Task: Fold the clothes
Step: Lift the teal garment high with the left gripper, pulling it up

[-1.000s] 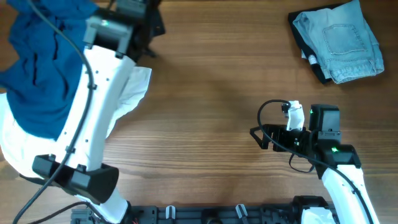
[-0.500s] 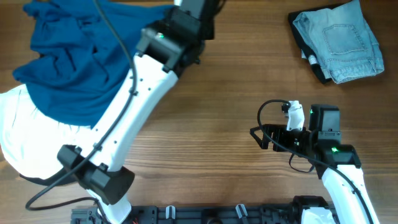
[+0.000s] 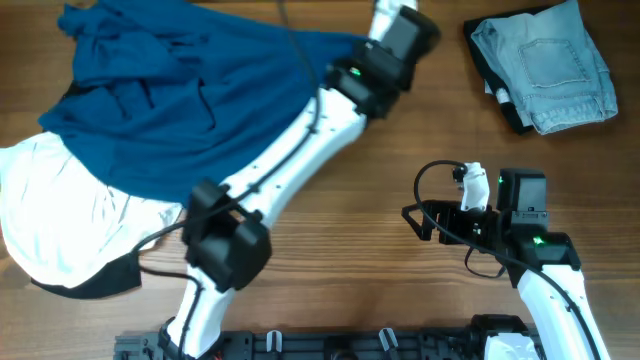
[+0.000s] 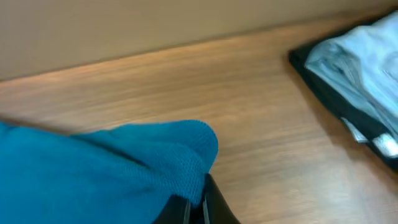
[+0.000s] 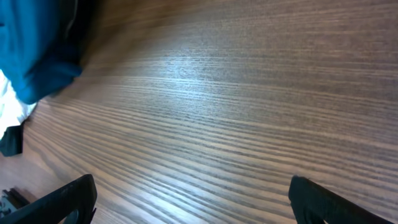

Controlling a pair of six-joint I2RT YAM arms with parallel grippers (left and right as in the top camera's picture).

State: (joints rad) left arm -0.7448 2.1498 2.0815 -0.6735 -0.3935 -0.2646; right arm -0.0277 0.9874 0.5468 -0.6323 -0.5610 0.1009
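T-shirt [image 3: 200,100] farther right — in left pincer [image 4: 196,210]

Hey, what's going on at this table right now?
The left gripper is shut on an edge of the blue T-shirt, which is stretched out across the table. A white shirt lies partly under it. The right gripper hangs open over bare wood, holding nothing. The jeans sit in the far right corner.

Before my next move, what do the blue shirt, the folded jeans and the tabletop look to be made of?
Blue shirt: soft matte knit, probably cotton; fine knit weave shows up close, and it drapes in loose folds.
Jeans: pale washed denim; stitched back pocket and seams.
Table: wood or wood-look laminate, satin finish; straight grain lines with a soft glare.
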